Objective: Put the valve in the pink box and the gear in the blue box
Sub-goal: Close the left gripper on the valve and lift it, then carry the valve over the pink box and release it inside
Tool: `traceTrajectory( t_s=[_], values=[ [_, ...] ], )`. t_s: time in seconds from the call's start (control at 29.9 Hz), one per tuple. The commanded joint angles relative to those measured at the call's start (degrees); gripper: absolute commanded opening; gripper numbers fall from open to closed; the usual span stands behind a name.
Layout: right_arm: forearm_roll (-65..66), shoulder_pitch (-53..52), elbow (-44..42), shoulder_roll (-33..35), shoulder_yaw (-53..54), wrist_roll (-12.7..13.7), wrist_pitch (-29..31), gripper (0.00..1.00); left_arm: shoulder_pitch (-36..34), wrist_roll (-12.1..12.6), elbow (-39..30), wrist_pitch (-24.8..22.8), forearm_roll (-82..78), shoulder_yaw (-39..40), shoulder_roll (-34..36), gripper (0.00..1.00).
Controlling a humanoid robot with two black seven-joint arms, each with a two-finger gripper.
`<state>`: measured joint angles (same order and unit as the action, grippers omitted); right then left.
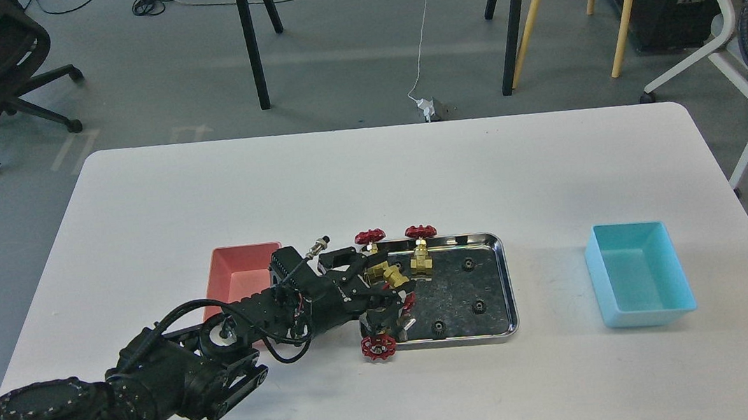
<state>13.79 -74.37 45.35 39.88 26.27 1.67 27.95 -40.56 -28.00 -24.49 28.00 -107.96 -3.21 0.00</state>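
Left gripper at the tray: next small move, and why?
Probably close, then lift: the left gripper sits in the steel tray's left end around a brass valve, no clear grasp visible. The pink box beside it looks empty.

White table (411,163): pink box (240,267), steel tray (505,279), blue box (638,271)

Steel tray (506,272) (valves (421,255), gears (478,306) inside) between pink box (240,267) left, blue box (638,275) right.

brass valve (396,276) lies tilted (red handwheel) in the tray's left end.
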Motion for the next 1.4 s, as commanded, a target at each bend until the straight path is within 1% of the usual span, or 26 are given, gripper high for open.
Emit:
traceTrajectory(
  t_s=[0.0,0.13,0.17,0.4,0.5,0.67,0.77,0.84,0.97,1.07,1.14,1.27,1.37],
  values=[
    [0.01,0.1,0.0,0.03,0.0,0.0,0.0,0.99,0.13,0.0,0.15,0.0,0.03,-0.48,0.0,0.29],
    [0.1,0.19,-0.35,-0.06,0.0,0.0,0.0,0.99,0.13,0.0,1.02,0.0,0.12,-0.39,0.0,0.1],
    [0.1,0.28,-0.43,-0.06,0.0,0.0,0.0,0.99,0.04,0.0,1.02,0.0,0.12,-0.39,0.0,0.09],
    [0.1,0.54,-0.96,-0.06,0.0,0.0,0.0,0.99,-0.4,0.0,0.15,0.0,0.64,0.22,0.0,0.09],
    [0.62,0.72,-1.93,-0.32,0.0,0.0,0.0,0.99,-0.92,0.0,-3.27,0.0,2.74,0.75,0.35,0.09],
    [1.33,0.98,-2.98,-0.85,-0.17,-0.18,0.0,0.99,-1.54,0.0,-14.42,0.0,9.16,0.84,7.72,0.1],
    [1.33,1.15,-3.07,-1.64,-0.17,-0.26,0.0,0.99,-2.06,0.0,-22.85,0.0,13.37,1.71,14.12,0.11],
    [1.33,1.15,-2.98,-1.91,-0.17,-0.26,0.0,0.99,-2.33,0.0,-26.21,0.0,15.05,2.94,17.91,0.11],
    [1.33,1.07,-3.07,-2.26,-0.08,-0.26,0.0,0.99,-2.33,0.0,-30.51,0.0,15.5,5.93,26.7,0.11],
    [1.41,1.07,-3.07,-2.52,-0.17,-0.35,-0.09,0.99,-1.98,0.0,-34.56,0.0,15.5,6.38,33.2,0.12],
    [1.33,1.07,-3.07,-2.52,-0.17,-0.35,-0.18,0.99,-1.54,0.0,-35.8,0.0,15.5,6.2,36.28,0.12],
    [1.41,1.07,-3.16,-2.87,-0.17,-0.35,-0.27,0.99,0.65,0.0,-36.07,0.0,14.97,5.59,39.46,0.12],
    [1.41,1.07,-3.86,-3.14,-0.17,-0.35,-0.36,0.99,3.02,0.0,-35.45,0.0,13.92,5.58,39.55,0.12]
  ],
)
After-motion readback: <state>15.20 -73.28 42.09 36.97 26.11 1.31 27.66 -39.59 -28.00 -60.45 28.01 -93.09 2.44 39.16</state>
